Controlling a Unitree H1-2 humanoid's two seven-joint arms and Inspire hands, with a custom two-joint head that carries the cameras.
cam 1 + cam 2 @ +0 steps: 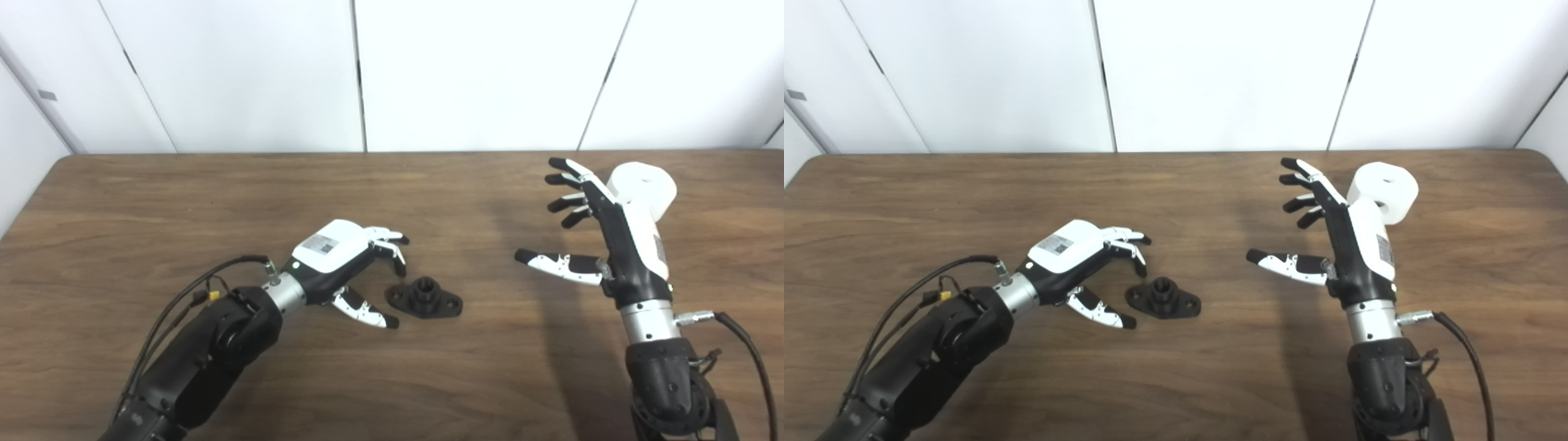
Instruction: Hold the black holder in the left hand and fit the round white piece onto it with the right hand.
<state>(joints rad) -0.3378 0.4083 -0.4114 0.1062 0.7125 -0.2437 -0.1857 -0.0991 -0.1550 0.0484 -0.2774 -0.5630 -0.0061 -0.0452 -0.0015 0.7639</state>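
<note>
The left hand (343, 257) hovers half-curled and empty just beside the black holder (424, 297), which lies on the table (184, 196); the right hand (603, 236) is spread wide, empty, beside the round white piece (646, 187).

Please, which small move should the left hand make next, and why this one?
Probably the left hand should move a little forward and close its fingers around the black plastic holder with the raised round collar. The holder lies flat on the brown wooden table, just beyond the open hand and not yet touched. The right hand waits open beside the round white piece.
</note>
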